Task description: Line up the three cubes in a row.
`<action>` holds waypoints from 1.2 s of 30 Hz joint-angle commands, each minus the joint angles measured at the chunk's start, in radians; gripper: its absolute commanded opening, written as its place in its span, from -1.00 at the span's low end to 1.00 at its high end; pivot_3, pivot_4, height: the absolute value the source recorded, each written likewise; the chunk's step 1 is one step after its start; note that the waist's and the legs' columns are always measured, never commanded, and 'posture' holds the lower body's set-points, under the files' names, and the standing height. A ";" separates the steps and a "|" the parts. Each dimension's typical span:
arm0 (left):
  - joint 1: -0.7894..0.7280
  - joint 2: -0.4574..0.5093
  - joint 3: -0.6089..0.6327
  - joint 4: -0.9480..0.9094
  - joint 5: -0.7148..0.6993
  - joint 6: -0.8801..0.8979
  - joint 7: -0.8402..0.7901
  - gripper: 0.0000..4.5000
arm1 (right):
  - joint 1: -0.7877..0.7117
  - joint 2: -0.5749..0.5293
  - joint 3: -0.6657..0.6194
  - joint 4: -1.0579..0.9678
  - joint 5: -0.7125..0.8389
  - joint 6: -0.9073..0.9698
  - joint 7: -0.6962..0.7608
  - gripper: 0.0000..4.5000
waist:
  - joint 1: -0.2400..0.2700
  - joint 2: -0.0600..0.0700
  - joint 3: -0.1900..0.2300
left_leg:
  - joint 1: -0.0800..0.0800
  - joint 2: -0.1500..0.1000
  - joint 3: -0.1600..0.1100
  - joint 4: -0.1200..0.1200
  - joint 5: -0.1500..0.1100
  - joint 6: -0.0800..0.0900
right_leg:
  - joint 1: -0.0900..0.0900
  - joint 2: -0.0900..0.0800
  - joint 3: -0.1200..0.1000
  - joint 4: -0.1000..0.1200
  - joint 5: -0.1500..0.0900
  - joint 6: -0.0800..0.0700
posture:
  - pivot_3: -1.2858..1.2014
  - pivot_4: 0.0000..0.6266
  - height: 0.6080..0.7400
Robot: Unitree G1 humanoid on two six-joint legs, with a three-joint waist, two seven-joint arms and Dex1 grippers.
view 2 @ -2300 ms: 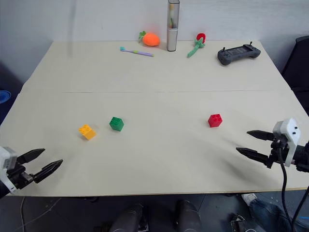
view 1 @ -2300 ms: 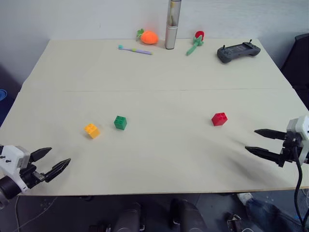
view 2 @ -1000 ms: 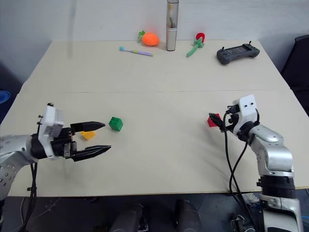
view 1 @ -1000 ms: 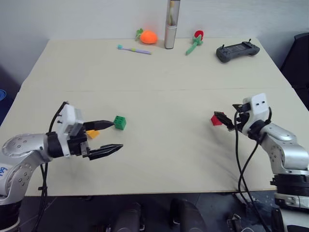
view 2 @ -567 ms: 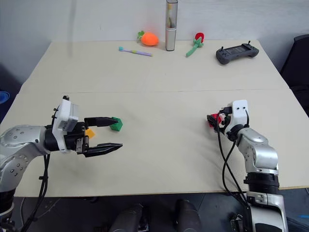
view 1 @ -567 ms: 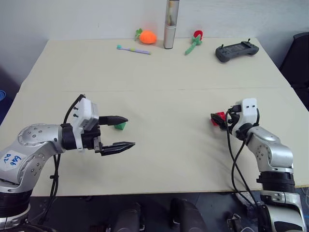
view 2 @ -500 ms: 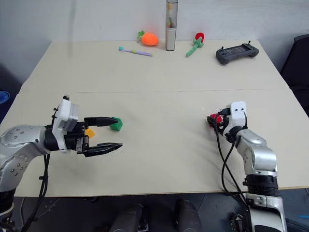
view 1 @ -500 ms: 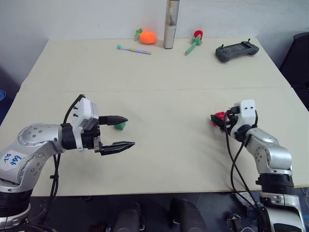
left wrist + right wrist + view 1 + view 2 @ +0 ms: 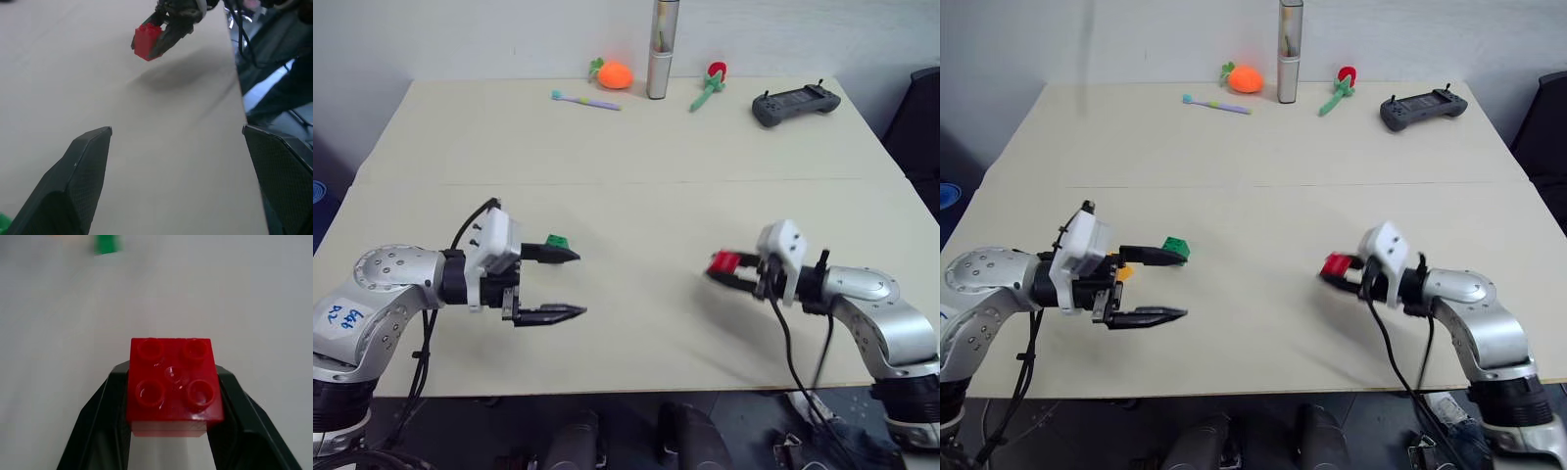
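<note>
Carrying the red cube (image 9: 1336, 264) toward the green cube (image 9: 1175, 249)

My right jaws grip it squarely; left jaws gape beside the green cube. I should set it down level, studs up, in line.

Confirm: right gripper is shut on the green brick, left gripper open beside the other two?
Not quite. The right gripper is shut on the red brick, as the right wrist view shows. The green brick sits on the table by the open left gripper.
</note>
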 commanded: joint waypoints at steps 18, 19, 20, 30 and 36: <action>-0.023 0.012 -0.060 0.028 0.089 -0.105 -0.115 1.00 | -0.029 0.046 0.198 0.171 -0.209 -0.341 0.158 0.11 | 0.001 -0.001 0.000 | -0.001 0.000 -0.002 0.004 0.000 0.000 | 0.001 -0.002 -0.001 0.002 0.000 0.000 | 0.03 -0.52 1.00; -0.019 0.008 -0.055 0.026 0.089 -0.105 -0.107 1.00 | -0.029 0.043 0.193 0.172 -0.207 -0.346 0.160 0.23 | 0.001 -0.001 0.000 | -0.001 0.000 -0.002 0.004 0.000 0.000 | 0.001 -0.002 -0.001 0.002 0.000 0.000 | 0.03 -0.52 1.00; -0.015 0.006 -0.050 0.023 0.088 -0.101 -0.100 1.00 | -0.030 0.037 0.186 0.169 -0.202 -0.345 0.163 0.38 | 0.001 -0.001 0.000 | -0.001 0.000 -0.002 0.004 0.000 0.000 | 0.001 -0.002 -0.001 0.002 0.000 0.000 | 0.03 -0.52 1.00; 0.310 0.004 0.280 -0.024 0.084 -0.050 0.046 1.00 | -0.004 -0.087 -0.028 -0.020 0.050 -0.146 0.218 0.99 | -0.003 0.000 0.000 | 0.000 0.001 -0.003 0.003 0.000 0.000 | 0.001 -0.003 -0.001 0.002 0.000 0.000 | 0.03 -0.52 1.00; 0.588 -0.093 0.579 -0.037 0.092 -0.025 0.145 1.00 | -0.007 -0.136 -0.173 -0.058 0.209 0.022 0.179 0.99 | 0.004 -0.001 0.000 | 0.000 0.002 -0.004 0.003 -0.001 0.000 | 0.002 -0.003 -0.002 -0.002 0.000 -0.001 | 0.03 -0.52 1.00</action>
